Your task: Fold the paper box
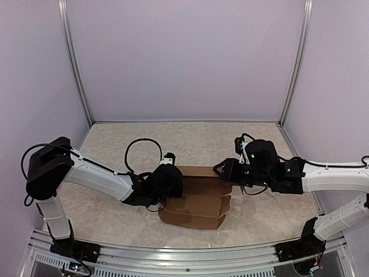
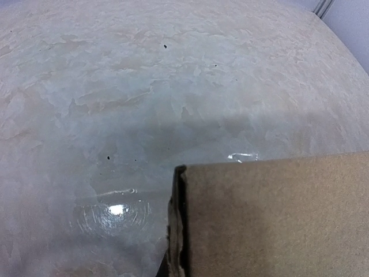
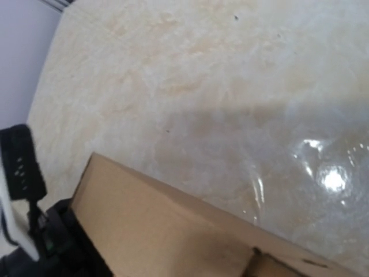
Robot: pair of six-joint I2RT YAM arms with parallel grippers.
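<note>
The paper box [image 1: 196, 199] lies in the middle of the table [image 1: 115, 144], half made. Its long panels are creased and partly lifted, the near one sags outward, and the top gapes open. Hard against the box's left end sits the left gripper [image 1: 172, 183], closed right down. Its own camera shows only a cardboard panel and a doubled edge close up, with no fingers, so I can't say whether it pinches a wall or merely presses on one. At the box's right end, by the far panel, is the right gripper [image 1: 223, 172]. Its fingers are hidden in every view, so I can't tell how wide it stands or whether it has any cardboard.

To my eye the step in hand is raising and squaring the long walls. Doing it well means the left arm acts as anchor, stopping the box's left end from sliding on that glossy surface. The right arm should push along the crease rather than the free edge, so the wall comes up evenly without buckling. The near wall, slumping away from the box's middle, looks likeliest to spring back and wants tucking before anything lets go
</note>
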